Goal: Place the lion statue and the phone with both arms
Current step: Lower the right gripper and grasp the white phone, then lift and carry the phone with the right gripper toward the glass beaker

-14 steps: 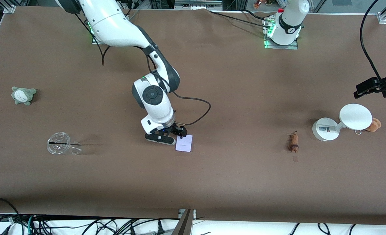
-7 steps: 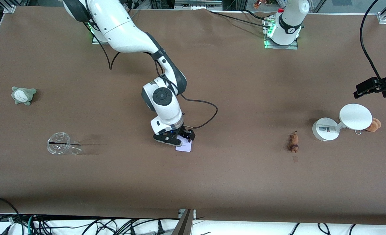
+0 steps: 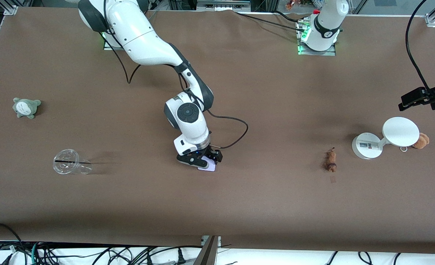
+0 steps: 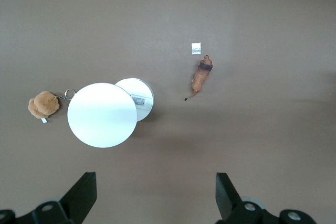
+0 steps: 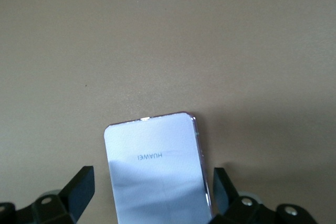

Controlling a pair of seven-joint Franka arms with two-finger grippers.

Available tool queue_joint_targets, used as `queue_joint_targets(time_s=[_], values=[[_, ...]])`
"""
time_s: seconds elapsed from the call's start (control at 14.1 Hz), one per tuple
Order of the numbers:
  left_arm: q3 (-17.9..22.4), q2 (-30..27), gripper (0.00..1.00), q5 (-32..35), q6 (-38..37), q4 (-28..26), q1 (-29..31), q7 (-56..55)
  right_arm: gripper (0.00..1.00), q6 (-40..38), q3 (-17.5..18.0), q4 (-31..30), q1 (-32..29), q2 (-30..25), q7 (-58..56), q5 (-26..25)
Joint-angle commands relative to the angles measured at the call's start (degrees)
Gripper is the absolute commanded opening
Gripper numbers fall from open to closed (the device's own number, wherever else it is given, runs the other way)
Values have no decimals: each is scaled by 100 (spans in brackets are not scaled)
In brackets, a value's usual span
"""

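1. The phone (image 3: 209,167) is a flat, pale lavender-white slab with rounded corners; the right wrist view shows faint lettering on its glossy face (image 5: 156,177). It lies flat near the middle of the tabletop (image 3: 257,206), somewhat toward the edge nearest the front camera
2. The lion statue (image 3: 330,161) is a tiny orange-brown figurine with a darker mane end and a thin tail, lying toward the left arm's end, just beside a white round stand (image 3: 384,139); a small paper scrap (image 3: 333,179) lies close to it
3. A second ago the right hand (image 3: 202,161) stood beside the phone; now it has come over it, fingers spread, straddling the slab and not pinching it
4. The left hand (image 4: 155,203) waits spread in the air above the stand and the lion
5. A grey-green plush (image 3: 26,107) and an upright clear cup (image 3: 70,165) lie near the right arm's end; a brown plush (image 3: 421,140) sits by the stand. Bare brown cloth lies between phone and lion
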Motion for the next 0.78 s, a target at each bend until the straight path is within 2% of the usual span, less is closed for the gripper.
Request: queue_joint_targets(time_s=[0.0,0.21,0.71], values=[[66,-11,100,-35,-9,67,-60,56,100,1,-81,299,87,189,177,-120],[66,-11,100,-35,-9,67,-60,56,100,1,-81,299,113,268,168,-331],[66,-11,100,-35,-9,67,-60,56,100,53,-81,299,166,365,142,-454]])
